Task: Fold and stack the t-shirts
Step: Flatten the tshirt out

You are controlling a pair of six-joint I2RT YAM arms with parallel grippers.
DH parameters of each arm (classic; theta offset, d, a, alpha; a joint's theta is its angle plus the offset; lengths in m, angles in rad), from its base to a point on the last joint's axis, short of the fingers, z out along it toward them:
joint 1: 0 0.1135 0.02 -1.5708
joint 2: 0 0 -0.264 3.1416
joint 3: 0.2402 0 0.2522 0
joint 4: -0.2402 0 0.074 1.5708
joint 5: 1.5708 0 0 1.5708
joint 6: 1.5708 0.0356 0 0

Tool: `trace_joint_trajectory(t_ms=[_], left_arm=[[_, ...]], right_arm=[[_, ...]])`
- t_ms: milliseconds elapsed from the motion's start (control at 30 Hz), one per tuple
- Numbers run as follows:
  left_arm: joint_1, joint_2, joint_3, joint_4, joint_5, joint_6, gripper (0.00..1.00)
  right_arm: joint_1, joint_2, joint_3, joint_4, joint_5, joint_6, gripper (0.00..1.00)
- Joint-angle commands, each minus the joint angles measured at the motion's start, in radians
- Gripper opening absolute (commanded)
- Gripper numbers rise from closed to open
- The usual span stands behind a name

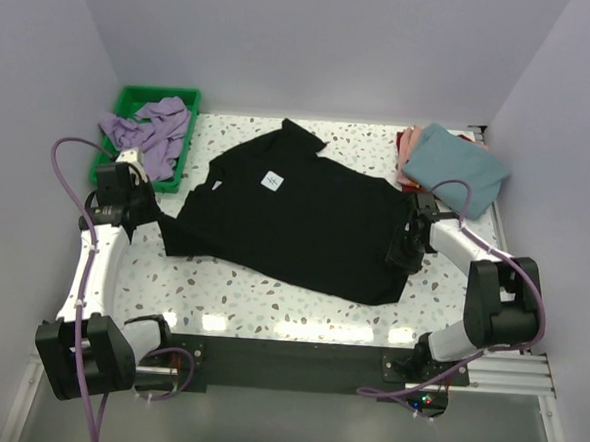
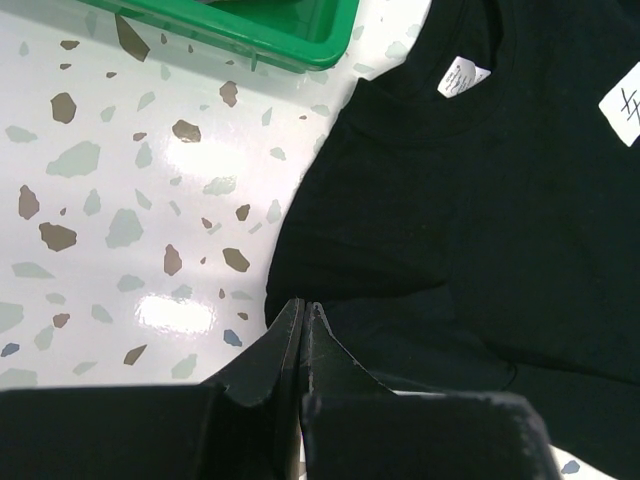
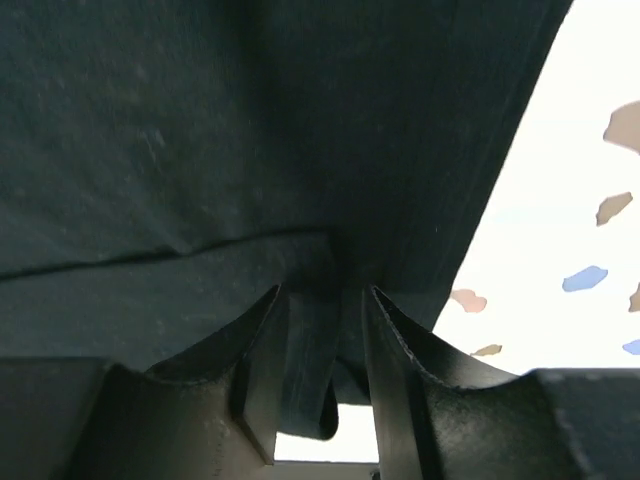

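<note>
Right tool (image 3: 322, 292) parted, astride black t-shirt (image 3: 200, 130) fold

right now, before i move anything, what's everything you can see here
black t-shirt: 1, black, spread out across the middle of the table
label: 1, white, on the black t-shirt below the collar
purple t-shirt: 1, lavender, crumpled in the tray, spilling over its left edge
tray: 1, green, far left corner
blue t-shirt: 1, teal-blue, folded on top of a pile at the far right
pink t-shirt: 1, pink, edge showing under the blue one
red t-shirt: 1, dark red, sliver at the pile's left edge
table: 1, white with coloured specks
left hand: 1, black, shut, tips at the black t-shirt's left edge
right hand: 1, black, open, a fold of black cloth between its fingers
</note>
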Motion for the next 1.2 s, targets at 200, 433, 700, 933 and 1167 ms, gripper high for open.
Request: trace_joint_trajectory(t_ms=[200,433,700,933,1167], left_arm=[[0.009,0.007,0.012,-0.006,0.001,0.023,0.00],[0.010,0.007,0.018,-0.014,0.001,0.029,0.00],[0.009,0.007,0.022,-0.018,-0.002,0.035,0.00],[0.010,0.010,0.018,-0.001,0.013,0.023,0.00],[0.009,0.016,0.019,0.003,0.018,0.029,0.00]], right_arm=[[0.000,0.024,0.037,0.086,0.007,-0.019,0.36],[0.001,0.050,0.037,0.118,0.006,-0.039,0.33],[0.001,0.064,0.045,0.127,-0.002,-0.054,0.18],[0.001,-0.007,0.086,0.037,0.036,-0.064,0.04],[0.001,-0.065,0.069,0.006,0.047,-0.064,0.12]])
